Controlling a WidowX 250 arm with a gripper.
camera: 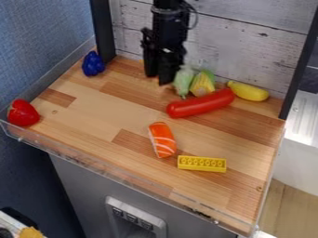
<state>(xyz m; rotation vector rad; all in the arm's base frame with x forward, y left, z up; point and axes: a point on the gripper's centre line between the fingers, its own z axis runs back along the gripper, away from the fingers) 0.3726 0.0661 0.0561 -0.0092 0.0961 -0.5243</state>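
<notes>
camera view: black gripper (159, 80) at top middle; can't tell how open, or if holding anything. pale green toy (183, 82) just right, beside toy corn (202, 85). sideways bump might knock green toy into long red toy (200, 104), packed so close.

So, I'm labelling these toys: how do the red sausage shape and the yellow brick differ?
The red sausage is rounded and smooth, the yellow brick boxy and studded. The sausage is longer than the brick. The sausage is red, the brick yellow. Both lie on the wooden surface.
</notes>
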